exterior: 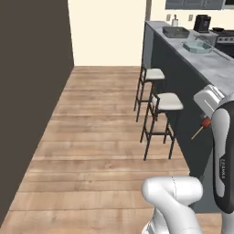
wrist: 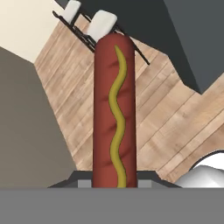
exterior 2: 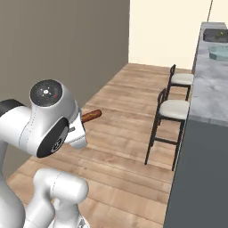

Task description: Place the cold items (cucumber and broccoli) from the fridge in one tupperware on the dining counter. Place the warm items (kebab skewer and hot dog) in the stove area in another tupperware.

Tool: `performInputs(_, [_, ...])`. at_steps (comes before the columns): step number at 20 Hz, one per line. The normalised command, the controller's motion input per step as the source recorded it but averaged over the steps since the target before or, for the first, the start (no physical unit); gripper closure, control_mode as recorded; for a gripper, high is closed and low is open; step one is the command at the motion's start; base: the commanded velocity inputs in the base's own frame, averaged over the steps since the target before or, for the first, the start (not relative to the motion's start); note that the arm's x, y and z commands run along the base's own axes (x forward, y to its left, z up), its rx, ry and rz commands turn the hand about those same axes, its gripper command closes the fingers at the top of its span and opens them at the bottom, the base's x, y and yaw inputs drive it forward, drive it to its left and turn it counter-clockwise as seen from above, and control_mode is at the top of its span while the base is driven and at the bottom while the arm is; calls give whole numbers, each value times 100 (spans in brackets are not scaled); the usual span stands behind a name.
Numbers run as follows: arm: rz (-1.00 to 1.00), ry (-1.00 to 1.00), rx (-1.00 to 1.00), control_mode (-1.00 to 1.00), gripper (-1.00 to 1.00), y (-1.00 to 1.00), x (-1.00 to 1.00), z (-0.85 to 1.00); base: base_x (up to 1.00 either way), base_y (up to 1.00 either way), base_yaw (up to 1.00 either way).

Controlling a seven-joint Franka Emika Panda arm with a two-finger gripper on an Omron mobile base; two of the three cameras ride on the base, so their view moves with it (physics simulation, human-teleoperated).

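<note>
A reddish-brown hot dog (wrist: 114, 109) with a wavy mustard line stands upright in the hand view, and my gripper (wrist: 114, 178) is shut on its lower end. From the right base view the hot dog (exterior 2: 91, 116) sticks out to the right from behind my arm's round joint, over the wooden floor. In the left base view a small red end with a thin tan stick (exterior: 204, 125) shows just below my white hand; I cannot tell what it is. A clear tupperware (exterior: 199, 45) (exterior 2: 220, 51) sits on the grey dining counter (exterior: 215, 68). The cucumber, broccoli and kebab skewer are out of view.
A dark tray-like container (exterior: 176, 32) (exterior 2: 215, 35) lies on the counter beyond the tupperware. Two white-seated bar stools (exterior: 165, 103) (exterior 2: 174, 109) stand against the counter's dark side. A brown wall (exterior: 32, 91) runs along the left, with wooden floor in between.
</note>
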Motion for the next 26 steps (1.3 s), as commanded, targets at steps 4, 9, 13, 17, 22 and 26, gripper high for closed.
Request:
performInputs(4, [0,0,0,100,100,0,0,0,78,100,-53])
performInputs(9, [0,0,0,100,100,0,0,0,81,100,-55])
performInputs(13, [0,0,0,100,100,0,0,0,85,100,-54])
performInputs(17, [0,0,0,100,100,0,0,0,91,100,-61])
performInputs(22, [0,0,0,100,100,0,0,0,92,100,-65])
performInputs(26, [0,0,0,100,100,0,0,0,92,100,-62])
